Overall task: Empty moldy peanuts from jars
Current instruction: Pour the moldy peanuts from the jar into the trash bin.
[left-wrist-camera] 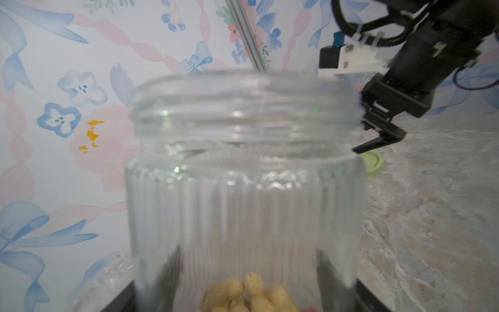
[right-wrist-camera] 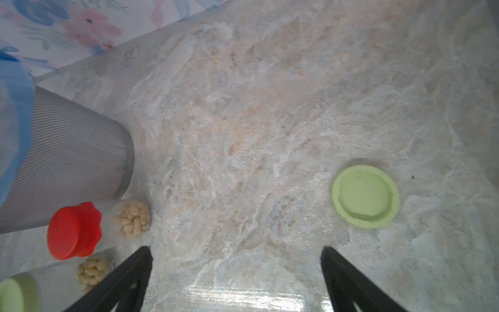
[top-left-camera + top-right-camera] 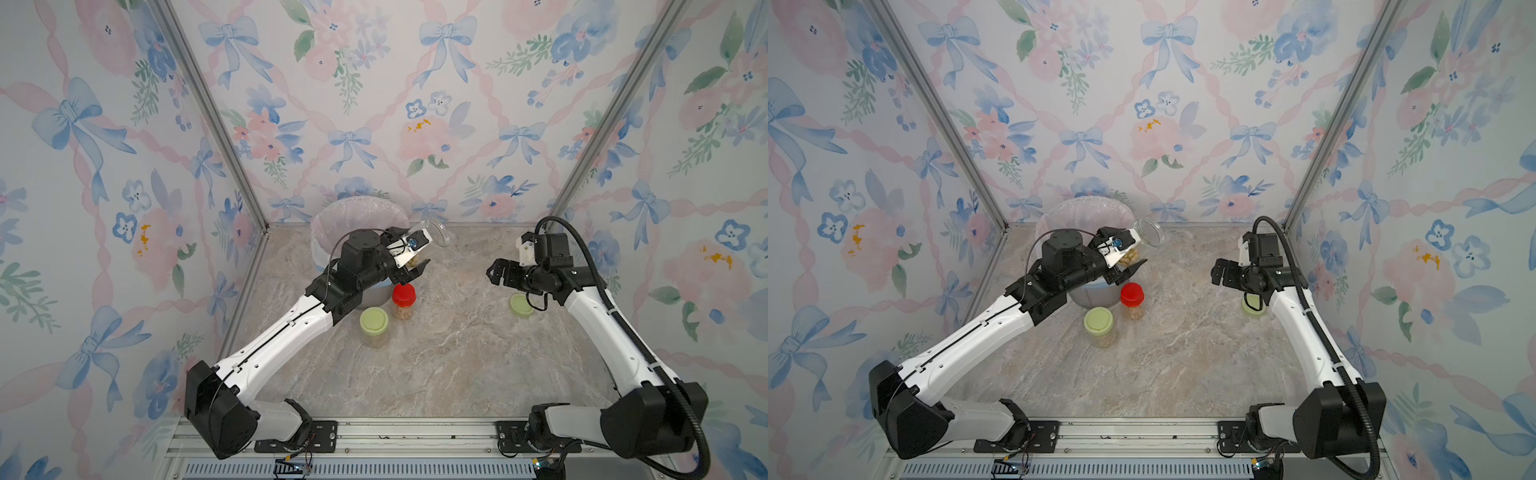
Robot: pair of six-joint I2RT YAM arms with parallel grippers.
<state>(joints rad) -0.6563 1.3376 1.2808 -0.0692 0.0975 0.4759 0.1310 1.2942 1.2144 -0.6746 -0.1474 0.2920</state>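
Observation:
My left gripper [image 3: 415, 249] is shut on an open, lidless ribbed jar [image 3: 434, 235] [image 3: 1148, 232], held in the air beside the bin and tilted with its mouth toward the back right. Moldy peanuts [image 1: 248, 294] [image 3: 1128, 257] lie at its base end, between my fingers. Below it on the table stand a red-lidded jar [image 3: 404, 301] [image 2: 74, 231] and a green-lidded jar [image 3: 374, 326] [image 2: 16, 294], both with peanuts inside. My right gripper [image 3: 494, 270] [image 2: 236, 248] hangs open and holds nothing, above the table near a loose green lid [image 3: 520, 305] [image 2: 365, 196].
A grey bin [image 3: 357, 216] [image 2: 75, 162] lined with a clear bag stands at the back, partly under my left arm. Floral walls close in the back and both sides. A metal rail runs along the table's front edge.

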